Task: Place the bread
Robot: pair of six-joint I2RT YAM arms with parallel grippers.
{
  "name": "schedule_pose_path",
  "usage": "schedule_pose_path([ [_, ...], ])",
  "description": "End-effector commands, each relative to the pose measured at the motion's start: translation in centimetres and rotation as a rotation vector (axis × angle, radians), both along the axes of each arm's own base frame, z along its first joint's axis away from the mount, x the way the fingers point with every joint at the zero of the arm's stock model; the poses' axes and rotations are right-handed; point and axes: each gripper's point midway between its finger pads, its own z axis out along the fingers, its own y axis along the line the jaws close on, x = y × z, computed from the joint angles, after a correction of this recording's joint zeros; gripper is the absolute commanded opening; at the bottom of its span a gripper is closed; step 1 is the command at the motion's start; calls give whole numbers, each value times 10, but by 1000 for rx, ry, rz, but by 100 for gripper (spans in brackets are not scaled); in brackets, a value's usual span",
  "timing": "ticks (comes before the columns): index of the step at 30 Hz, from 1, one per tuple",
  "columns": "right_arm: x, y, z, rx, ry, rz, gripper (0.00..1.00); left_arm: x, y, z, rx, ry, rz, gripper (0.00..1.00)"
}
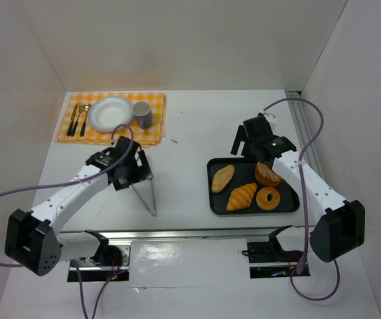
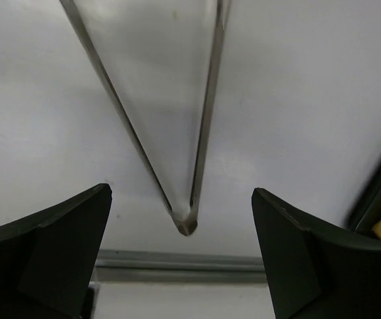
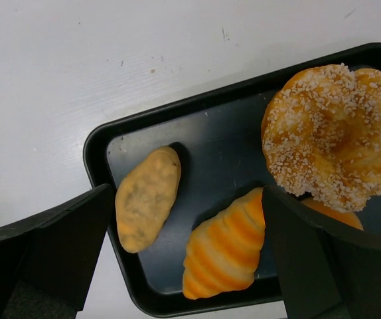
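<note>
From above, the bread (image 1: 268,198), a small glazed ring, lies in the near right corner of a black tray (image 1: 212,199) on the counter (image 1: 197,133). It sits beside a croissant (image 1: 241,197), with a pale roll (image 1: 222,178) and a sesame bun (image 1: 268,173) on the same tray. Far left, a checked placemat (image 1: 157,133) carries a plate (image 1: 109,113), a cup (image 1: 142,114) and cutlery (image 1: 77,119), which looks like the place meant for serving. The left end effector (image 1: 134,174) hangs over metal tongs (image 1: 147,196), and the right end effector (image 1: 252,145) stands at the tray's far edge. In the left wrist view the fingers (image 2: 51,246) are spread wide on either side of the tongs' hinge, gripping nothing; this looks lined up to pick up the tool. In the right wrist view the fingers are likewise spread and empty above the tray, and one of them covers most of the bread, probably waiting there.
</note>
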Motion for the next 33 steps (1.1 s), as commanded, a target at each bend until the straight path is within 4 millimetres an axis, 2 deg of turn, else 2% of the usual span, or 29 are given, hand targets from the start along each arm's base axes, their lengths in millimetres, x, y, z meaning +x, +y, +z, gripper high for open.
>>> schedule_pose_path([
  [1, 3, -3, 17, 29, -72, -1, 100, -21, -23, -20, -41, 49, 171, 100],
  [4, 2, -5, 19, 23, -76, 12, 100, -34, -39, -39, -35, 100, 142, 100],
  [7, 2, -9, 26, 22, -96, 10, 100, -39, -39, -60, 21, 163, 163, 100],
  [10, -3, -15, 23, 15, -95, 6, 100, -40, -36, -75, 56, 175, 181, 100],
  [13, -7, -20, 23, 18, -98, 3, 100, -32, -36, -84, 45, 178, 191, 100],
  [15, -9, -20, 22, 31, -95, 7, 100, -34, -36, -94, 60, 201, 169, 100],
  [16, -10, -21, 25, 27, -103, 14, 100, -28, -41, -92, 40, 176, 168, 100],
  [18, -10, -22, 24, 33, -101, 11, 100, -26, -33, -103, 57, 191, 176, 100],
  [26, -12, -29, 20, 31, -92, -6, 100, 10, -9, -117, 80, 100, 175, 100],
  [27, -12, -27, 19, 37, -90, 0, 100, 8, -8, -120, 92, 110, 165, 100],
  [30, -10, -25, 21, 46, -89, 9, 100, 13, -7, -133, 116, 130, 127, 93],
  [33, -9, -22, 22, 62, -97, 9, 100, 11, -10, -132, 109, 155, 119, 73],
])
